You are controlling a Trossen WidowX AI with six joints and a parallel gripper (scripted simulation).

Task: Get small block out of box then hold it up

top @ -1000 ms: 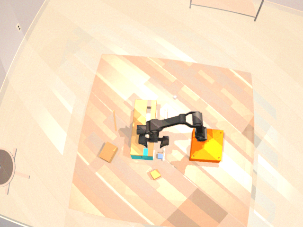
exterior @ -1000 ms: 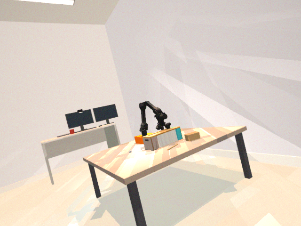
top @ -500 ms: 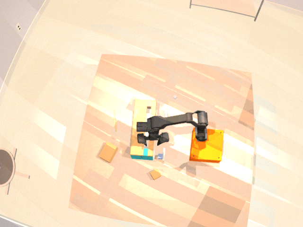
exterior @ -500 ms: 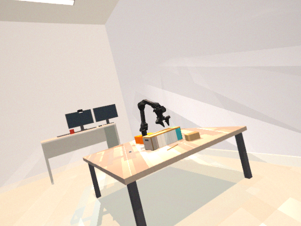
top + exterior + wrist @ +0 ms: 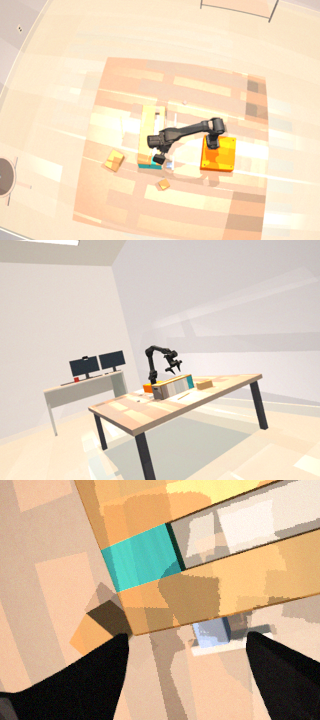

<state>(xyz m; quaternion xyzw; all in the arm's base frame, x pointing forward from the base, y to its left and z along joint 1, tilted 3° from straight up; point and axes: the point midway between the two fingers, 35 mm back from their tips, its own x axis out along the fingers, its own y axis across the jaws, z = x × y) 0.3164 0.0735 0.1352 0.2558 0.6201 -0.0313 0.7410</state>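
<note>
The small blue block [image 5: 169, 165] [image 5: 211, 634] lies on the table outside the box, beside its long side near the teal end. A short white strip [image 5: 173, 163] [image 5: 202, 651] lies right beside the block, on the side away from the box. The box [image 5: 146, 126] [image 5: 177, 387] [image 5: 265, 575] stands upright with a long slot in its top. My gripper [image 5: 177, 372] [image 5: 187, 641] is open and empty, above the teal end of the box. In the wrist view the block shows between the two fingertips, but well below them.
A tan block [image 5: 114, 160] [image 5: 204, 384] and a thin yellow rod [image 5: 122, 127] [image 5: 183, 396] lie beyond the box. A smaller orange block [image 5: 164, 184] [image 5: 90, 632] lies off its teal end. Another white strip [image 5: 175, 119] and a tiny pale cube [image 5: 184, 102] [image 5: 138, 400] lie near the other end.
</note>
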